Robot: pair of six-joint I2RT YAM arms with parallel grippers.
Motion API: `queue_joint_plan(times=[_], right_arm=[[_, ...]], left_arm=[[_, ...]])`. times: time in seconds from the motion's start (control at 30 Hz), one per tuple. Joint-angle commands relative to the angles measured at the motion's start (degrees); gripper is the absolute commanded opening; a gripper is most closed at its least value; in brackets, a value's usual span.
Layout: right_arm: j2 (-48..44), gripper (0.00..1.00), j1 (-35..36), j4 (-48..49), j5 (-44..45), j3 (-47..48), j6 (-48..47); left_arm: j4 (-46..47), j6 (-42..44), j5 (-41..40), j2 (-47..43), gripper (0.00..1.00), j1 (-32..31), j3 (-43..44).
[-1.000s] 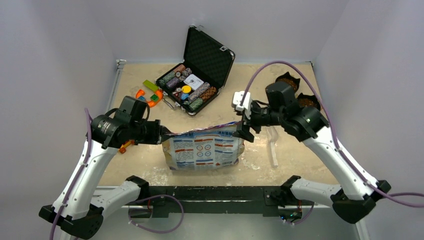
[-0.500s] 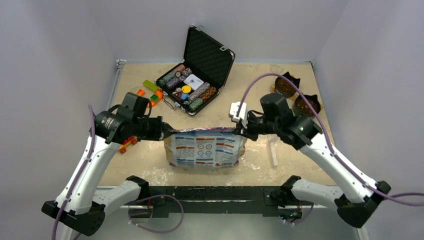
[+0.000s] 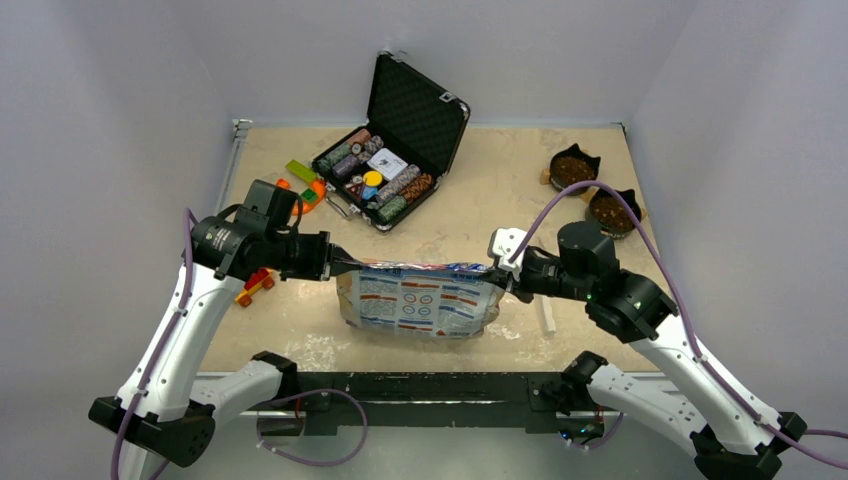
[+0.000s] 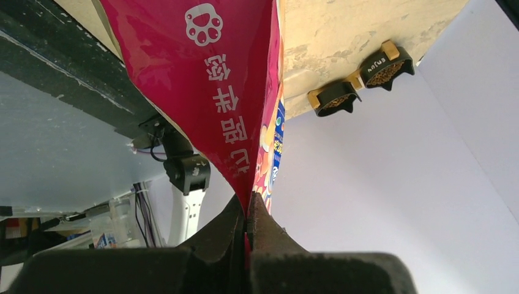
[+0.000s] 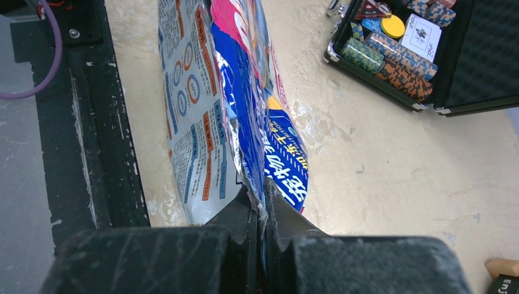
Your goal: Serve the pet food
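The bag (image 3: pixel 420 300) is stood upright near the front edge of the desk (image 3: pixel 480 190) and is stretched by its top corners between the two arms. The left hand (image 3: pixel 330 262) is closed tight on the pink corner, and the right hand (image 3: pixel 497 272) is pinched just as firmly on the opposite corner; no gap is seen between either pair of fingers in the wrist views.

The pet food (image 3: pixel 572 172) is seen as brown kibble in the two cat-eared bowls (image 3: pixel 610 212) at the far right. Whatever remains in the bag is hidden, and it cannot be told whether the top seam is open.

The step is judged to be handling the bag by its upper edge. It is best done with both hands moved together at one height, so that tension is shared and the foil is neither torn nor tipped towards the front edge.

An open case (image 3: pixel 385 180) of poker chips (image 3: pixel 398 190) and some toys (image 3: pixel 305 190) are set well behind. A white tool (image 3: pixel 546 318), perhaps a scoop, is lying just right of the bag, beneath the right arm.
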Motion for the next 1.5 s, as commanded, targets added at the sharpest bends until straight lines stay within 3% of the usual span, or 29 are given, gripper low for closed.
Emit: queue_joint_plan(times=[0.0, 0.07, 0.2, 0.3, 0.37, 0.43, 0.57, 0.73, 0.87, 1.23, 1.33, 1.47], right_arm=[[-3.5, 0.0, -2.7, -8.37, 6.53, 2.58, 0.72], [-2.73, 0.0, -2.71, -8.28, 2.24, 4.0, 0.16], [3.57, 0.02, -1.92, -8.83, -3.7, 9.16, 1.22], [6.53, 0.32, 1.83, -7.12, -2.88, 11.26, 1.84], [7.91, 0.46, 5.85, -5.23, 0.46, 11.69, 1.88], [10.03, 0.52, 9.05, -4.58, 1.79, 12.7, 1.38], [14.84, 0.56, 13.23, -2.27, 6.19, 15.36, 1.88], [23.31, 0.56, 17.88, -2.45, 15.98, 22.78, 3.15], [27.53, 0.53, 20.7, -3.38, 21.9, 26.57, 3.77], [29.27, 0.39, 22.67, -2.48, 25.35, 26.34, 2.86], [29.27, 0.3, 23.01, -2.4, 27.11, 25.47, 1.92], [26.5, 0.0, 23.02, -3.41, 32.08, 21.17, 1.09]], left_arm=[[-4.37, 3.44, -10.75, -1.79, 0.0, 4.22, 5.04], [-1.49, 3.95, -8.99, -2.73, 0.04, 4.17, 3.24], [0.81, 4.3, -5.59, -2.62, 0.49, 1.48, 2.18], [0.75, 5.12, -3.74, -1.46, 0.66, -1.58, 3.49], [1.41, 4.22, -3.85, -1.06, 0.69, -4.5, 3.99], [2.69, 2.26, -5.02, -0.69, 0.71, -7.94, 3.95], [5.85, 1.17, -4.79, 2.03, 0.73, -10.99, 4.71], [3.64, 2.73, -6.58, 8.5, 0.74, -14.67, 13.6], [5.0, 1.3, -6.59, 11.15, 0.69, -17.47, 14.12], [8.5, -4.05, -7.48, 10.74, 0.53, -21.14, 7.37], [11.16, -5.19, -8.16, 10.52, 0.34, -20.99, 5.56], [13.04, -6.46, -8.5, 7.1, 0.01, -18.21, 2.35]])
